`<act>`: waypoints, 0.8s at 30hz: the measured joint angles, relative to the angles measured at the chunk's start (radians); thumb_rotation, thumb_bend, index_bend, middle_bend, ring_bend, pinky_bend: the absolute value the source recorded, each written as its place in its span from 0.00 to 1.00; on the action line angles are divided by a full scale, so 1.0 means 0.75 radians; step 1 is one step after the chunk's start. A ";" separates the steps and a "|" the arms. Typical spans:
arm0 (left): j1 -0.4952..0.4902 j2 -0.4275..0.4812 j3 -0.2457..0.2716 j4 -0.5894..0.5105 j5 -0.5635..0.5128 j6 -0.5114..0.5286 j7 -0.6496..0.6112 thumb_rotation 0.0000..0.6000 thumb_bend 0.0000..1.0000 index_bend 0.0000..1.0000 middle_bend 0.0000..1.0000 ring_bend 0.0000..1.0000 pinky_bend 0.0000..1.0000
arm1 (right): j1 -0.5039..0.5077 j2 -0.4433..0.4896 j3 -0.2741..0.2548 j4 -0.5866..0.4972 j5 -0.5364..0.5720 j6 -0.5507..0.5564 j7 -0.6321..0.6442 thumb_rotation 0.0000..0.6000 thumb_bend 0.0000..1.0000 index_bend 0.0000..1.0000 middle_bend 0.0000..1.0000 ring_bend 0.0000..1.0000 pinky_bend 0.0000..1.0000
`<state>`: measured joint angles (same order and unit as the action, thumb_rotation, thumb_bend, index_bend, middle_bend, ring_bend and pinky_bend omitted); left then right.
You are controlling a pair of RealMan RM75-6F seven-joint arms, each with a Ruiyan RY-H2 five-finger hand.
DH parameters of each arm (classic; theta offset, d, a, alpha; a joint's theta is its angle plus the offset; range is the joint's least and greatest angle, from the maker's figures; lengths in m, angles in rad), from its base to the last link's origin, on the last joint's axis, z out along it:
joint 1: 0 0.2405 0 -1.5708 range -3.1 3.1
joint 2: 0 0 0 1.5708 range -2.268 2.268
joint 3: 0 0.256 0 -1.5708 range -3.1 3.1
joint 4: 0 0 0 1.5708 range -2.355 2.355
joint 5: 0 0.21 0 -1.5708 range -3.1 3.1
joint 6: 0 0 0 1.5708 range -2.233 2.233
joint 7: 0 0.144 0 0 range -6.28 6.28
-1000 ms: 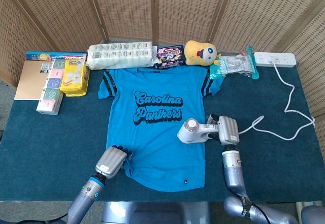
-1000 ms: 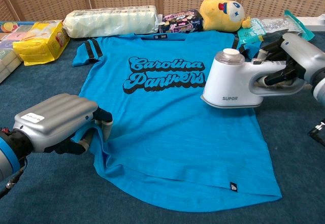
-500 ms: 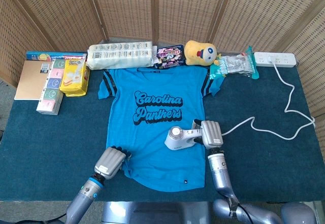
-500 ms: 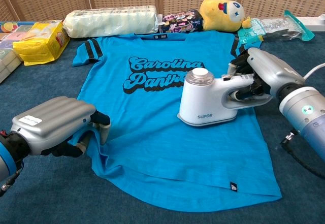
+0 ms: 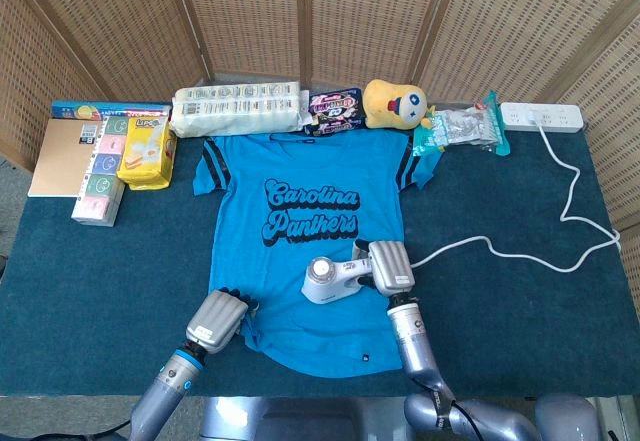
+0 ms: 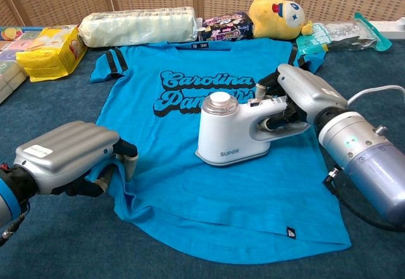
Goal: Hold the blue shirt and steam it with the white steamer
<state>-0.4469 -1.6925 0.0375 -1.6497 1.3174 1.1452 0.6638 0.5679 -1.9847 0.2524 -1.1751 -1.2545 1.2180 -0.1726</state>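
Slid further left across the flat blue cotton Carolina Panthers shirt (image 6: 190, 165): white handheld steamer (image 6: 231, 130), handle clasped in right hand (image 6: 297, 95). Left hand (image 6: 66, 155) pinching the hem's corner, keeping fabric taut under the pass.

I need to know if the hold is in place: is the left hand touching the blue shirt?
Touching. In the chest view the left hand has its fingers curled over the blue shirt at its lower left edge, fabric bunched under them.
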 measured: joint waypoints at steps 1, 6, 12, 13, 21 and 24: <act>0.000 0.000 0.000 -0.001 0.000 0.000 0.001 1.00 0.66 0.52 0.54 0.48 0.50 | 0.003 -0.004 0.003 0.010 0.000 -0.002 0.002 1.00 0.41 0.74 0.72 0.76 0.73; 0.003 0.000 0.001 -0.004 -0.002 0.003 0.007 1.00 0.66 0.52 0.54 0.48 0.50 | 0.017 -0.020 0.019 0.071 -0.003 -0.012 0.020 1.00 0.41 0.74 0.72 0.76 0.73; 0.004 0.000 0.001 -0.008 -0.005 0.004 0.013 1.00 0.66 0.52 0.54 0.48 0.50 | 0.028 -0.034 0.034 0.145 -0.014 -0.007 0.050 1.00 0.41 0.74 0.72 0.76 0.73; 0.004 0.000 0.001 -0.009 -0.005 0.004 0.013 1.00 0.66 0.52 0.54 0.48 0.50 | 0.030 -0.036 0.036 0.156 -0.016 -0.006 0.053 1.00 0.41 0.74 0.72 0.76 0.73; 0.005 0.001 0.000 -0.016 -0.007 0.009 0.025 1.00 0.66 0.52 0.54 0.48 0.50 | 0.074 -0.064 0.066 0.328 -0.044 0.003 0.105 1.00 0.41 0.74 0.72 0.76 0.73; 0.004 0.002 -0.001 -0.018 -0.011 0.007 0.029 1.00 0.66 0.52 0.54 0.48 0.50 | 0.095 -0.076 0.083 0.383 -0.048 0.001 0.124 1.00 0.40 0.74 0.72 0.76 0.73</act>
<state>-0.4436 -1.6913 0.0367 -1.6632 1.3093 1.1501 0.6853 0.6392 -2.0415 0.3147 -0.8876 -1.2906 1.2191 -0.0793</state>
